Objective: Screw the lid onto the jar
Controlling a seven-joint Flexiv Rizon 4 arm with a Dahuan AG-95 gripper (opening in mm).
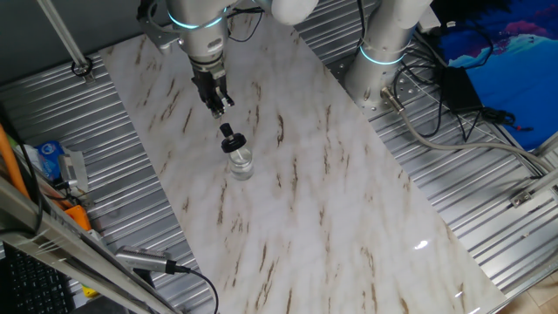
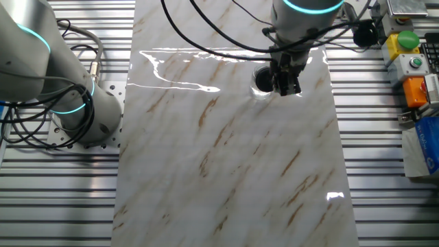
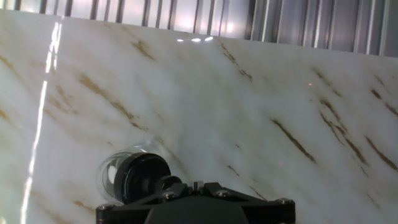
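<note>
The clear glass jar [image 1: 241, 165] stands upright on the marble table, with the black lid [image 1: 233, 143] sitting on its mouth. In the other fixed view the lid [image 2: 260, 79] shows as a dark disc ringed by the jar's glass [image 2: 258, 92]. In the hand view the jar [image 3: 107, 176] and the lid [image 3: 138, 175] lie at the lower left. My gripper [image 1: 219, 106] hangs a little above and beside the jar, apart from it, fingers together and empty. It also shows in the other fixed view [image 2: 286, 87] and at the bottom edge of the hand view [image 3: 196, 185].
The marble tabletop [image 1: 314, 192] is bordered by ribbed metal [image 1: 113, 157]. A second robot base [image 1: 384, 52] with cables stands at the far right. Tools and boxes [image 1: 52, 166] lie off the table's left side; a button box [image 2: 408, 51] sits beyond its edge.
</note>
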